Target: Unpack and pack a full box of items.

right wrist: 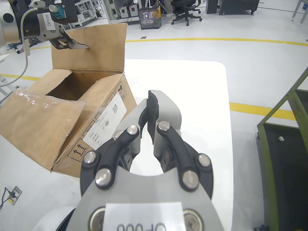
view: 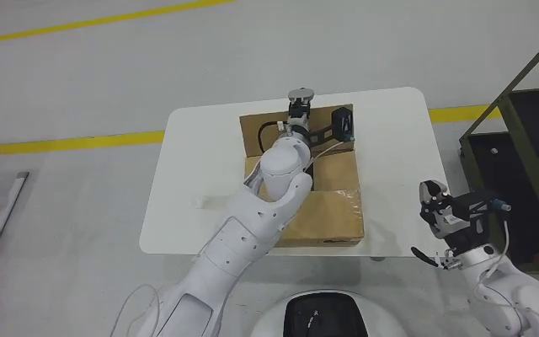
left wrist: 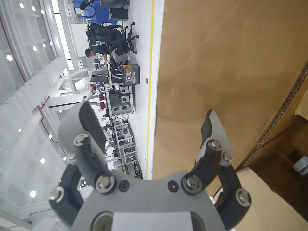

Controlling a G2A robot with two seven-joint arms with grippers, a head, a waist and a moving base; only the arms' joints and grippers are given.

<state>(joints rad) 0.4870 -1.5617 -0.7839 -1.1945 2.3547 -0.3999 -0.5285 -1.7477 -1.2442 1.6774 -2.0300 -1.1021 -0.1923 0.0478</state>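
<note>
A brown cardboard box stands open on the white table, its far flap upright and its taped near flap folded outward. My left gripper is open at the far flap, with the flap's top edge between its fingers and neither pad pressed on it. From above, the same gripper is at the box's far side. Deep inside the box lies a small white-capped item. My right gripper is shut on nothing, held off the table's right edge.
A green-framed cart stands right of the table, close to my right arm. A small white object lies on the table left of the box. Bare table surface lies right of the box. A floor socket sits below.
</note>
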